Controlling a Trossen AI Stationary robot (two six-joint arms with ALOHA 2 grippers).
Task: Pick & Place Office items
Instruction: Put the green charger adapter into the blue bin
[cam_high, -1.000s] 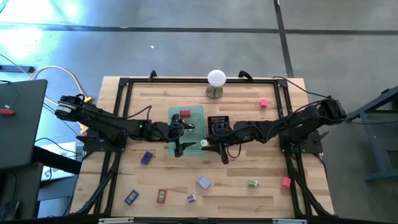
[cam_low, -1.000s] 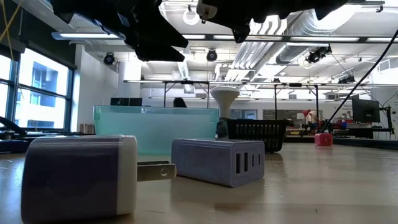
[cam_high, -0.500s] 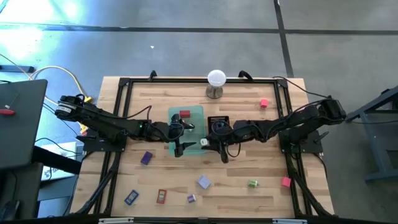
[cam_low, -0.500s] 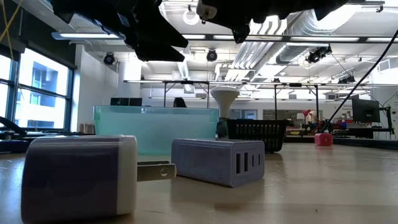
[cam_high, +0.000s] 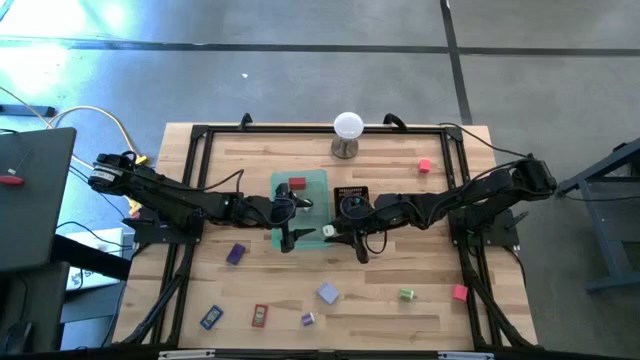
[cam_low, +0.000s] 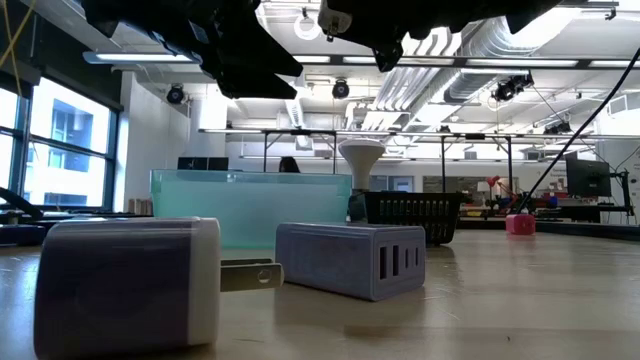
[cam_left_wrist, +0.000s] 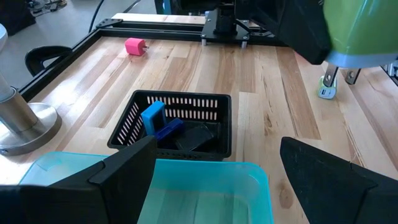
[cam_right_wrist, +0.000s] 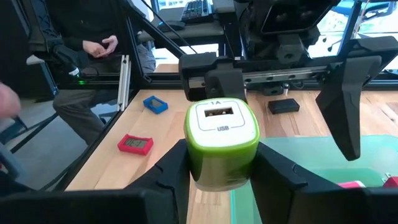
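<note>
While both arms reach inward over mid-table:
Right gripper (cam_right_wrist: 221, 180): clamped on green USB charger (cam_right_wrist: 222, 140), raised.
Left gripper (cam_left_wrist: 214, 171): fingers spread, empty, above teal tray (cam_left_wrist: 205, 193).

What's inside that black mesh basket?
The black mesh basket holds a blue block, a darker blue piece and a black item; anything beneath them is hidden.

The high view looks straight down on the whole table (cam_high: 400, 275); the low view sits at tabletop height, close to a charger (cam_low: 350, 260); both show the teal tray (cam_high: 312, 182).
</note>
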